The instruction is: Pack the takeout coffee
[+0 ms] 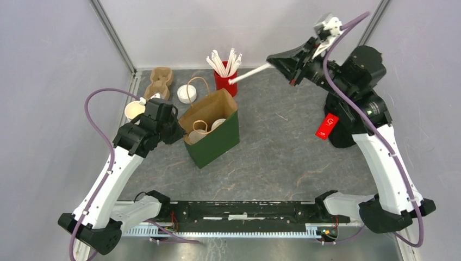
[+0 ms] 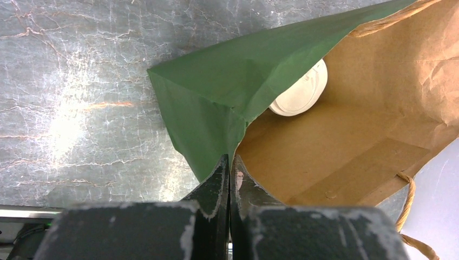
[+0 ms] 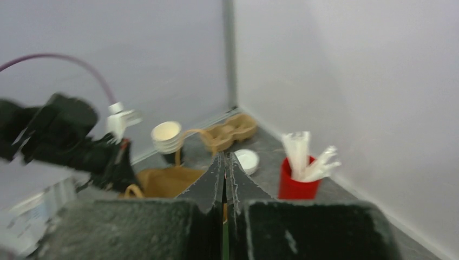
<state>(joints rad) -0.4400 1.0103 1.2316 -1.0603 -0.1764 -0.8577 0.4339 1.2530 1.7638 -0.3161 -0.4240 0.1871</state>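
A green paper bag (image 1: 215, 142) with a brown inside stands open at the middle left. One takeout coffee cup's white lid (image 1: 218, 124) shows inside it, also in the left wrist view (image 2: 300, 93). A second pale round shape (image 1: 198, 133) lies beside it, partly under a handle. My left gripper (image 1: 178, 130) is shut on the bag's left rim (image 2: 230, 161). My right gripper (image 1: 271, 61) is raised at the back right, shut on a white wrapped straw (image 1: 250, 73) that points down at the red holder (image 1: 224, 80). The straw does not show in the right wrist view.
The red holder of straws (image 3: 295, 181) stands behind the bag. A stack of white lids (image 1: 186, 93), a stack of lidless cups (image 1: 134, 110) and a cardboard cup carrier (image 1: 160, 81) are at the back left. A red tag (image 1: 326, 126) sits by the right arm.
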